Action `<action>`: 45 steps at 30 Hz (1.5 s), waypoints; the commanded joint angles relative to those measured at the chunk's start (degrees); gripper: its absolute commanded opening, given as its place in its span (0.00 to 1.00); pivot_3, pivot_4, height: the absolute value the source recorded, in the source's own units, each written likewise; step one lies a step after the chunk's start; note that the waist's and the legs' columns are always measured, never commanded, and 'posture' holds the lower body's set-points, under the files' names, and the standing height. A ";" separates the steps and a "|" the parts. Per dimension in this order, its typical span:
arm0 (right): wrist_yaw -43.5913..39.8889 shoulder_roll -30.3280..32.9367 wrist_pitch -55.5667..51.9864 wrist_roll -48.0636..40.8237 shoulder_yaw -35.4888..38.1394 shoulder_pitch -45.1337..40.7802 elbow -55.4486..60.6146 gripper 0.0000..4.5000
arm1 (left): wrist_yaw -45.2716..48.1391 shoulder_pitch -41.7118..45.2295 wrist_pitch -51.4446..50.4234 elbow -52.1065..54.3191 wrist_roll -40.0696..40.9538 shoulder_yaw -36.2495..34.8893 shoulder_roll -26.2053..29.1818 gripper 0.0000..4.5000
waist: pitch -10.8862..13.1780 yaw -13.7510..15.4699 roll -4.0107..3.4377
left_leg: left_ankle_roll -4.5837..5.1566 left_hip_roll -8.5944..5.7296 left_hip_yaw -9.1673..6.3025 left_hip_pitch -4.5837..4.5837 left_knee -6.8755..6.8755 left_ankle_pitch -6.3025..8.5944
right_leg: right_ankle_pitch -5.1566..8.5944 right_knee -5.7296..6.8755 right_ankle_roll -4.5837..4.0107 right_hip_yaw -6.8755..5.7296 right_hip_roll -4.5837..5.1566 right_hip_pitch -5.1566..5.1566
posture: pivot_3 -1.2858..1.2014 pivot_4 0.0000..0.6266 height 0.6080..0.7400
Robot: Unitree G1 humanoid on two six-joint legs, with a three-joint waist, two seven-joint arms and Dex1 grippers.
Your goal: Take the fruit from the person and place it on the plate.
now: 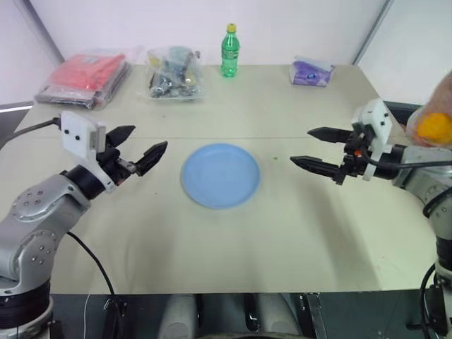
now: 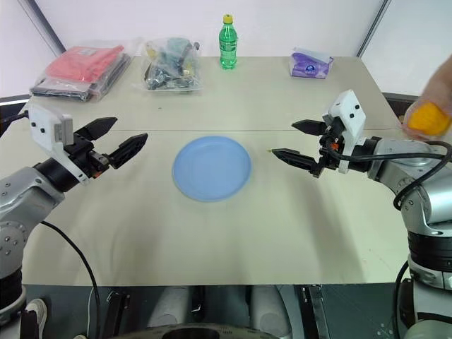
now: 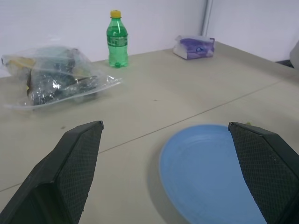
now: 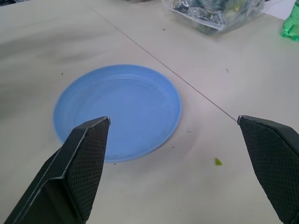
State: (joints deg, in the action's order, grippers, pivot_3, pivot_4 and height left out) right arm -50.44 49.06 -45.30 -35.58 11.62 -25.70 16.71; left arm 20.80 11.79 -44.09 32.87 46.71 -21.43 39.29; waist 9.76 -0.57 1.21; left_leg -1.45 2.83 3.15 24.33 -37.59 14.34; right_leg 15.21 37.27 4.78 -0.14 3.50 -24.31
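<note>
Both claws hang spread and empty above the worktop (image 1: pixel 296 212), the left claw (image 1: pixel 141 152) and the right claw (image 2: pixel 300 141) facing inward with the blue plate (image 2: pixel 212 168) between them. A person's hand (image 2: pixel 439 92) holds the orange fruit (image 2: pixel 427 119) at the far right, behind and outside the right claw, so that arm is by far the nearer. It would have to swing outward to meet it. Bags and a bottle (image 1: pixel 229 51) stand well back.
</note>
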 commanded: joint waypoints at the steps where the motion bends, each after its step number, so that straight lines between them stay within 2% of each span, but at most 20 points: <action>1: 0.12 1.31 0.40 -0.94 2.38 0.31 2.18 0.99 | 0.46 1.12 1.34 0.61 -0.56 -0.56 0.67 1.00 | 0.00 0.00 0.00 | 0.00 0.00 0.00 0.00 -0.01 0.00 | 0.00 0.00 0.00 0.00 0.00 0.00 | 0.52 0.24 0.93; 27: 0.91 2.60 0.25 -2.05 2.97 1.23 3.17 0.99 | 3.14 3.06 1.52 -1.02 -1.75 0.50 0.30 1.00 | 0.00 0.01 0.00 | 0.00 0.01 -0.02 0.03 -0.15 0.00 | 0.00 0.05 0.00 -0.01 -0.01 0.04 | 0.52 0.24 0.93; 45: 1.83 4.05 -0.16 -2.89 7.32 5.58 4.57 0.99 | 5.37 6.80 3.22 -4.12 -3.56 5.83 -1.49 1.00 | 0.00 0.07 0.00 | 0.01 0.02 -0.04 0.04 -0.31 0.01 | 0.00 0.07 0.01 -0.03 -0.02 0.13 | 0.52 0.24 0.93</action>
State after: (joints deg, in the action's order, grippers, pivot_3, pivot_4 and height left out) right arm -48.76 52.22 -45.59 -37.22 16.50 -19.80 19.43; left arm 25.87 17.05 -42.17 27.86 43.46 -15.15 37.73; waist 9.76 -0.50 1.21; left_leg -1.44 2.85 3.10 24.37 -37.90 14.35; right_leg 15.21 37.35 4.79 -0.16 3.48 -24.18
